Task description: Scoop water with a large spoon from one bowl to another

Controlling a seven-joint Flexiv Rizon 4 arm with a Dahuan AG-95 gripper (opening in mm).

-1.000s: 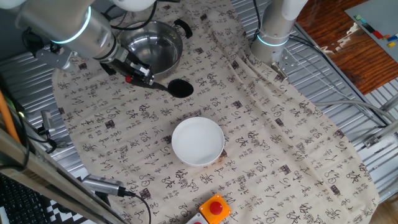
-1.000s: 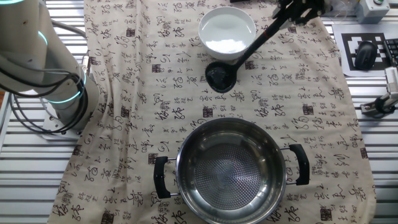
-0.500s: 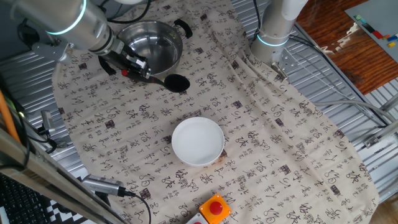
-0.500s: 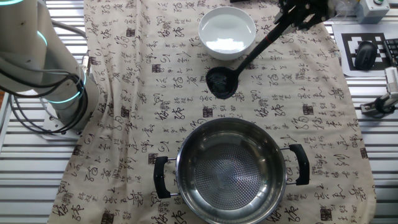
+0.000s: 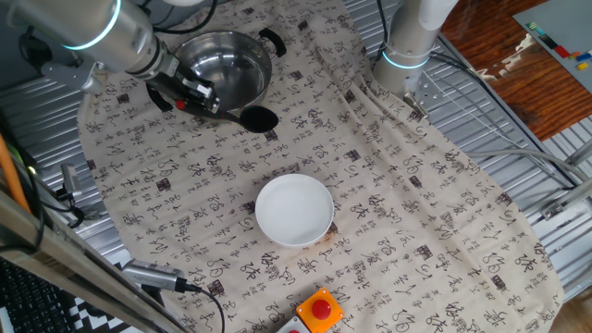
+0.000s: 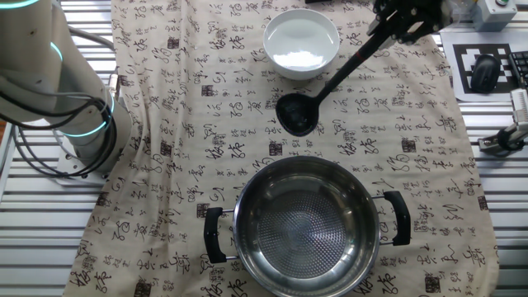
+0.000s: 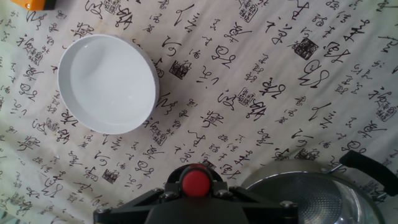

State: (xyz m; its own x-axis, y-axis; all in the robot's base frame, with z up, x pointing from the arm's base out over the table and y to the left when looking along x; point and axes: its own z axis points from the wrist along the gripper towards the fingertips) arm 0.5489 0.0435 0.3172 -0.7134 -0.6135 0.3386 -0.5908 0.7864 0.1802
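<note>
Moved: the ladle (image 6: pixel 330 78) scoop has slid away from the bowl (image 6: pixel 301 41) toward the pot (image 6: pixel 305 223) since the earlier frames.
Jaws: clamped on the ladle's handle near its red tip (image 7: pixel 194 181).
Ladle axis: long handle slopes down from the jaws, scoop end pointing away from them.
Scoop: out beyond the jaws, between bowl and pot, above the bench (image 6: pixel 429 181), its cup facing up.
Bowl: well ahead of the jaws in the hand view; holds water.

Two high fixed views from opposite table sides, hand view looking down; white bowl (image 5: pixel 294 210) shared.
</note>
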